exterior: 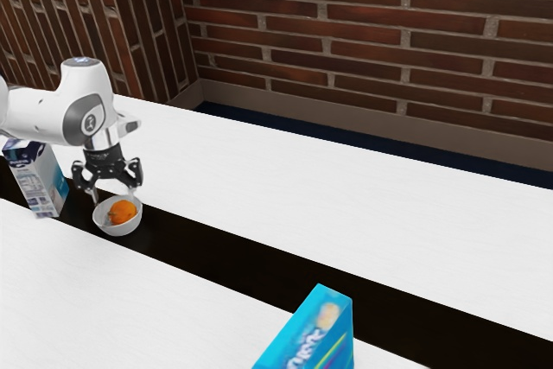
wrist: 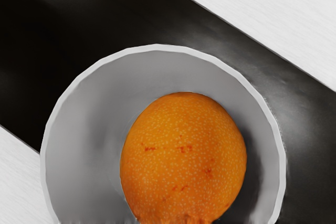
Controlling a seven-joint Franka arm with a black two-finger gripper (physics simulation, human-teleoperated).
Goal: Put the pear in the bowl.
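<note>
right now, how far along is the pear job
The placing looks done: the orange-coloured pear lies inside the bowl. Nothing is in hand: the gripper is open, its fingers standing wide of the pear. Probably all that's left is lifting away, since the gripper hovers close over the bowl.

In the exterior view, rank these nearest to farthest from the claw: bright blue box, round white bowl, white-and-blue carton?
1. Round white bowl, just below the gripper.
2. White-and-blue carton, toward the exterior view's left.
3. Bright blue box, far toward the exterior view's right.
</note>
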